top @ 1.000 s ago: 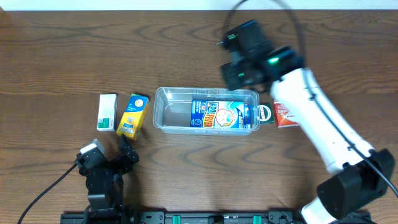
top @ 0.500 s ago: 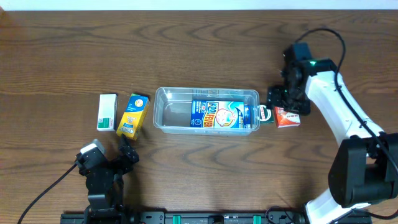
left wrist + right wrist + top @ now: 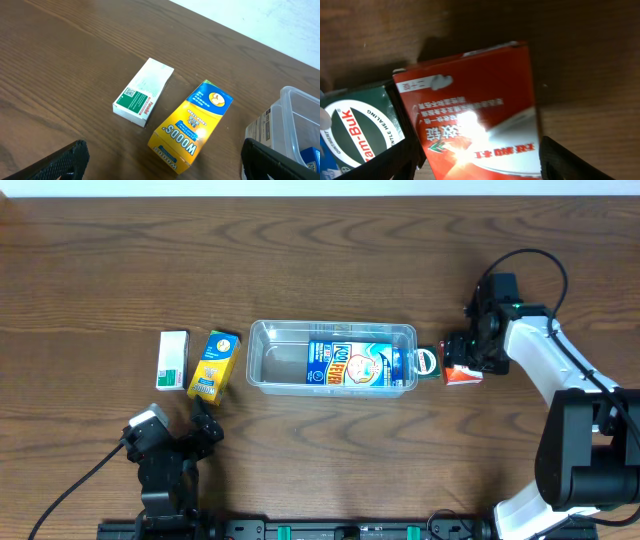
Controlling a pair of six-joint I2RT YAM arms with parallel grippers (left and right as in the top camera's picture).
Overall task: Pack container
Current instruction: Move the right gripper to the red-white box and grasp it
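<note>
The counter [image 3: 300, 260] is dark wood-grain. Left section: one white box with green print [image 3: 173, 360] [image 3: 144, 91] lies flat. Just beside it lies one yellow box marked "WOODS'" [image 3: 213, 365] [image 3: 191, 126], flat and turned at a slight angle. Right section: one dark green pack labelled "Zam-Buk" [image 3: 427, 362] [image 3: 355, 131] lies just beside one red box with white print [image 3: 465, 377] [image 3: 475, 110]. A black cable [image 3: 70, 490] crosses the front left corner.

The clear rectangular container [image 3: 272, 362] sits upright mid-counter [image 3: 300, 260], open-topped, with a blue box [image 3: 352, 364] lying in its right half.
</note>
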